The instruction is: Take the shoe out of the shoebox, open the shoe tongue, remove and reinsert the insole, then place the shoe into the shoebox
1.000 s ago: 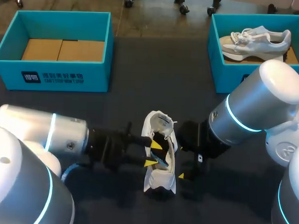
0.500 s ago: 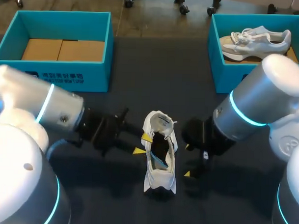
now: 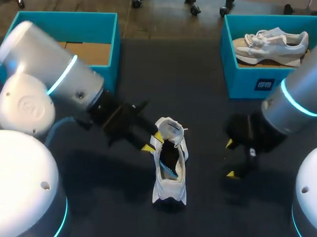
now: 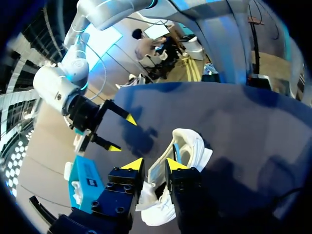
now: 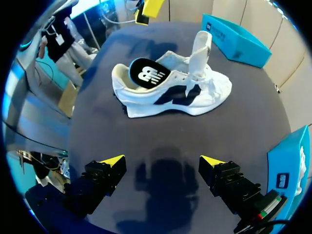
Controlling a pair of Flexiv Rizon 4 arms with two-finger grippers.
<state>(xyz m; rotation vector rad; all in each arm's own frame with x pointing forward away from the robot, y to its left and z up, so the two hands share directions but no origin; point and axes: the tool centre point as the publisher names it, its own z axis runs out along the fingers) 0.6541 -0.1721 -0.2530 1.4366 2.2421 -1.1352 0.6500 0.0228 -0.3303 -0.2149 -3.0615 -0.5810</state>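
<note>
Yellow-tipped, the left tool (image 3: 152, 142) is open just beside the white shoe (image 3: 170, 173) on the dark surface (image 3: 201, 89). The right tool (image 3: 230, 158) gapes, well apart. With the tongue up and the black insole (image 5: 144, 73) at the heel, this is likely the insole step. Next calls for pushing it in.

White shoe (image 5: 170, 92) stands ahead of the wide-apart jaws, tongue (image 5: 201, 51) upright, black insole (image 5: 146, 74) showing at the heel
</note>
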